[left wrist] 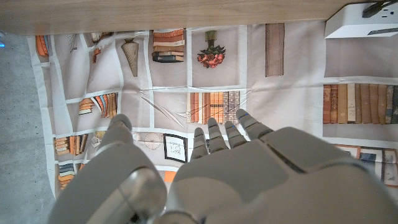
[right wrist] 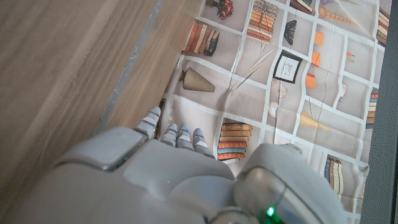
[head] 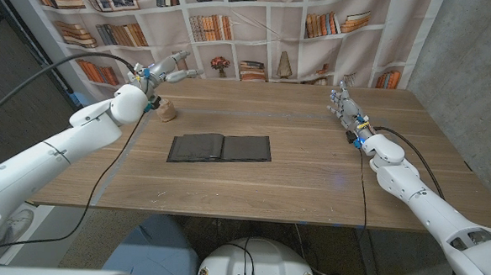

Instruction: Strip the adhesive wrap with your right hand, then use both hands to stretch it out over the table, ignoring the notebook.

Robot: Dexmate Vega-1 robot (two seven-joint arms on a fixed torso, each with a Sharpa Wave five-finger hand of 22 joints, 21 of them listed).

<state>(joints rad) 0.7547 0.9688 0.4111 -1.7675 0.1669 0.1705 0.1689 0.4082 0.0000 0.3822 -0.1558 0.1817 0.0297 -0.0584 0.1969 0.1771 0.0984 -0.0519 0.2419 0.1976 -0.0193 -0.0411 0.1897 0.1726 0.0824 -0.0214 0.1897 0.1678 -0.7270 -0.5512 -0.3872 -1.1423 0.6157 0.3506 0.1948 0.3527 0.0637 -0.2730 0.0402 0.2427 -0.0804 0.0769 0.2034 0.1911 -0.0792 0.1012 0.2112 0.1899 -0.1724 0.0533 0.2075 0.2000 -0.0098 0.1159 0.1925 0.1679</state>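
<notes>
Adhesive wrap roll [head: 167,111] sits on worktop [head: 310,183] beside my left hand [head: 166,69], fingers spread, holding nothing. My right hand [head: 344,103] stands far right, fingers apart, holding nothing. Notebook [head: 220,148] lies open, centre.

matt brown wood grain on the tabletop [head: 311,179]. dark, slightly glossy cover on the open notebook [head: 220,148]. tan, dull, cloth-like roll of adhesive wrap [head: 167,111]. smooth pale grey plastic with a soft sheen on the left hand [left wrist: 249,174] and right hand [right wrist: 168,180]. wrinkled printed cloth for the bookshelf backdrop [head: 260,20].
</notes>
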